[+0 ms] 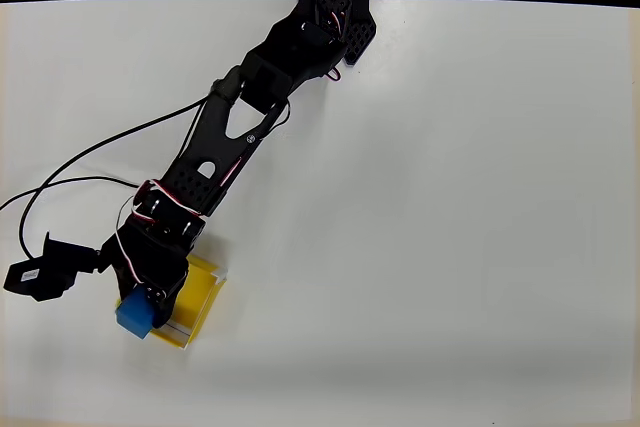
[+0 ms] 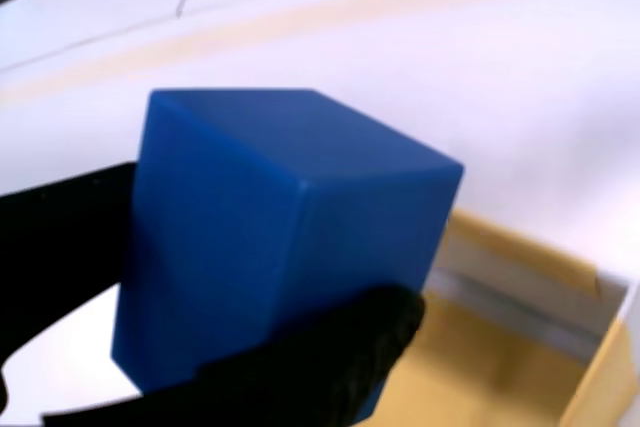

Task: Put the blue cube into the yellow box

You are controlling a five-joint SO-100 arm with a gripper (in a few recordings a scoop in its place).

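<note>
In the overhead view the black arm (image 1: pixel 190 197) hides much of the yellow box (image 1: pixel 200 297). In the wrist view the picture's edge cuts off the box, and the blue cube (image 2: pixel 280 237) covers part of it.

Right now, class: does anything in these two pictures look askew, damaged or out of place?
Nothing looks damaged or spilled. The yellow box sits at an angle to the table edges. The gripper holds the blue cube over the box's edge rather than its middle.
</note>
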